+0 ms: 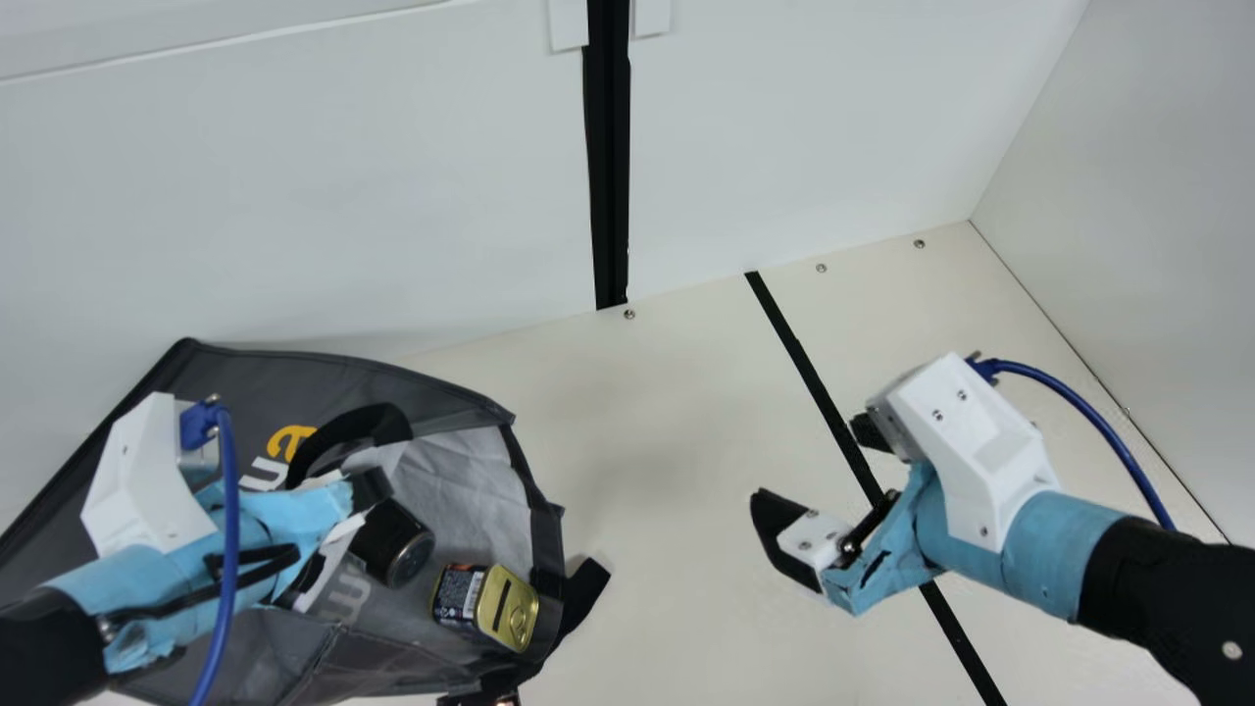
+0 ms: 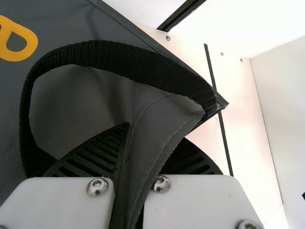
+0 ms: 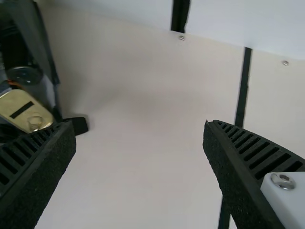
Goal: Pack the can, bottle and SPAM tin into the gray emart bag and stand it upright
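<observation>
Gray emart bag (image 1: 343, 373) at 8 o'clock of the main view, laid on its side on the surface (image 1: 667, 588); its open mouth is directed toward about 4 o'clock. The SPAM tin (image 1: 461, 598) is seated just inside the mouth, on its side, its long axis drawn from about 9 to 3 o'clock, slightly lowered at the mouth side; the gold end with its ring pull is turned outward. Beside it, toward 10 o'clock, a dark cylinder (image 1: 397, 544) is shown lying within the bag, its axis run from 10 to 4 o'clock and its round end faced toward the mouth; whether this is the can or the bottle cannot be told. A black strap (image 1: 586, 588) is extended past the rim toward 1 o'clock, and a looped handle (image 1: 348, 431) is arched over the fabric near the left end effector.

The left end effector (image 1: 365, 493) is closed on a fold of the bag's gray fabric, which is pinched between its ribbed fingers (image 2: 97, 155) in the left wrist view. The right end effector (image 1: 804, 459), at 4 o'clock of the main view, is spread wide and empty above the surface, pointed toward 10 o'clock.
</observation>
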`<state>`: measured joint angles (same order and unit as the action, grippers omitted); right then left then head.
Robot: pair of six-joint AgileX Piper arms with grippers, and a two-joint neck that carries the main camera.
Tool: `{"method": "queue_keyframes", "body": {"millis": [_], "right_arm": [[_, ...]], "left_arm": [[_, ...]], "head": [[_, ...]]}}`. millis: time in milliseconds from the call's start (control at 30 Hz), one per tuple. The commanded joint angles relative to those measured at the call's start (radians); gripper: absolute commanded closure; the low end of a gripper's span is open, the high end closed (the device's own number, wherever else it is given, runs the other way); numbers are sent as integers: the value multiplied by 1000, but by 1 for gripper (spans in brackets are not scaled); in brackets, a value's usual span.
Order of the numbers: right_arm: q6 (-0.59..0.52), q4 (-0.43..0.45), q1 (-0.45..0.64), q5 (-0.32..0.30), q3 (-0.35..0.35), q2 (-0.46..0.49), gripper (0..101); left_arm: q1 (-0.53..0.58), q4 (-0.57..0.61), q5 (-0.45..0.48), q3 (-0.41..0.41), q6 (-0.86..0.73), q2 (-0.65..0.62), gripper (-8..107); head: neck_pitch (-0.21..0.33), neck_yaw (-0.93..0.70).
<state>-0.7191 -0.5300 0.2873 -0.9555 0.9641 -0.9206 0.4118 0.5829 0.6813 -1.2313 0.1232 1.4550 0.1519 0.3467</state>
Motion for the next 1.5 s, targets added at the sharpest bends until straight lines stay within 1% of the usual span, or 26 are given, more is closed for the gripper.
{"method": "queue_keyframes", "body": {"millis": [0,167,400,667,1000,1200,1333,1467], "right_arm": [[106,94,-1,14,5,9,6],[263,240,-4,19,22,31,6],[454,427,-21,-9,47,58,6],[648,625,-72,-74,86,77,6],[859,854,-174,-184,139,77,6],[963,966,-251,-260,179,70,6],[1000,1004,-262,-264,181,63,6],[1009,1017,-248,-264,187,62,6]], "left_arm": [[0,0,0,0,0,0,107],[0,0,0,0,0,0,107],[0,0,0,0,0,0,107],[0,0,0,0,0,0,107],[0,0,0,0,0,0,107],[0,0,0,0,0,0,107],[0,0,0,0,0,0,107],[0,0,0,0,0,0,107]], "head": [[23,2],[23,2],[23,2],[23,2],[23,2],[23,2],[23,2],[23,2]]}}
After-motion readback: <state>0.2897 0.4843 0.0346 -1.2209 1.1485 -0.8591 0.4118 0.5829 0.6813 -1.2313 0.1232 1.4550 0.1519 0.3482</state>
